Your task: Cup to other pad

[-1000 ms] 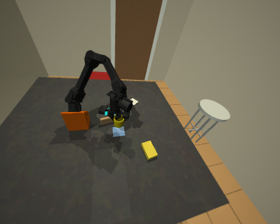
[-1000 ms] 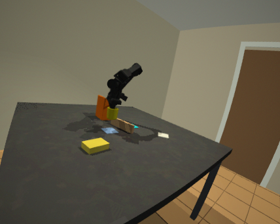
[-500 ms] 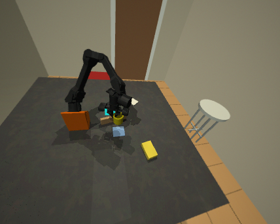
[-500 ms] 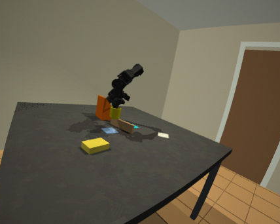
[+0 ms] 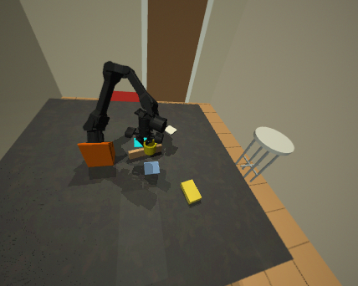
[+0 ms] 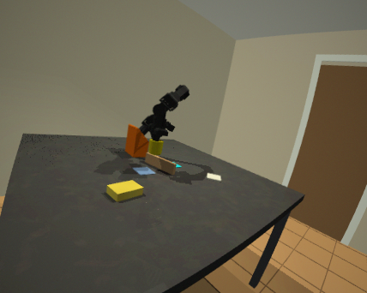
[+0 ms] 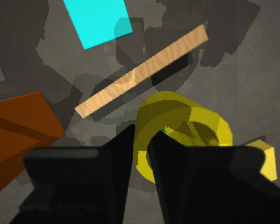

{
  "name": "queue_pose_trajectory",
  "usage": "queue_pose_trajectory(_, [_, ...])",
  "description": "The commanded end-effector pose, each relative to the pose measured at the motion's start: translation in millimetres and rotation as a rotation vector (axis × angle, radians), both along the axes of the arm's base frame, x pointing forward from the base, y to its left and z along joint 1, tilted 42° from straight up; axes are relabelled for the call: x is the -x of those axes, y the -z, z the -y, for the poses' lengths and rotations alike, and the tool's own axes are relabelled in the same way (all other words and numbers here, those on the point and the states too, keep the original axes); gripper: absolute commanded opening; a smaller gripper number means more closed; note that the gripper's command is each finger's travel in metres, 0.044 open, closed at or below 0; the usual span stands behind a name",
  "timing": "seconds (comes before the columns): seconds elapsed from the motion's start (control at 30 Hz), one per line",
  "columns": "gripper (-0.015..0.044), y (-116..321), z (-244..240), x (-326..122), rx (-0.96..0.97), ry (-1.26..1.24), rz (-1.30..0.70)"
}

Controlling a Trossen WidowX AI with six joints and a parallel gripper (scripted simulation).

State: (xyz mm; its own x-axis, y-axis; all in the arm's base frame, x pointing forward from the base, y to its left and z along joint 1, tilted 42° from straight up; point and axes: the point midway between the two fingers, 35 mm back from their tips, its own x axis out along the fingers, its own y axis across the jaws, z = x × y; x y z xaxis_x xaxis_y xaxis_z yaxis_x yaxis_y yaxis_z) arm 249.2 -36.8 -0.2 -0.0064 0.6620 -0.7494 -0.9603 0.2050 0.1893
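Our gripper (image 7: 142,150) is clamped on the near wall of the cup (image 7: 183,131), one finger (image 7: 122,155) outside the rim and the other inside, so we carry the cup by its lip. The cup hangs upright in the air, toward the far edge of the bench (image 5: 51,217) and roughly midway between its left and right edges in the top view, just above the wooden bar (image 5: 138,153).

Going down in size: the orange wedge (image 5: 97,153) stands at the arm's base, toward the left edge. The yellow block (image 5: 191,191) lies nearer the right edge, well apart from us. The bar lies crosswise between the two pads. The blue pad (image 5: 151,168) sits on the near side of the bar with nothing on it. The cyan pad (image 7: 98,21) lies on the far side, partly hidden under the arm in the top view. A small white tile (image 5: 171,130) lies beyond, toward the far right corner. Inside the cup we make out only a green speck (image 7: 164,131); we cannot count marbles.

We judge the task about half done: the cup is lifted off the blue pad and is crossing the bar. Left for us: reach the cyan pad, lower the cup level, release.
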Motion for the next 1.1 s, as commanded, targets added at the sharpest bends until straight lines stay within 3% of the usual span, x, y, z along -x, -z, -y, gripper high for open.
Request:
queue_pose_trajectory(0.0, [0.0000,-5,-7,4,-0.008,0.006,-0.009])
queue_pose_trajectory(1.07, [0.0000,-48,-51,17,-0.010,0.006,-0.010])
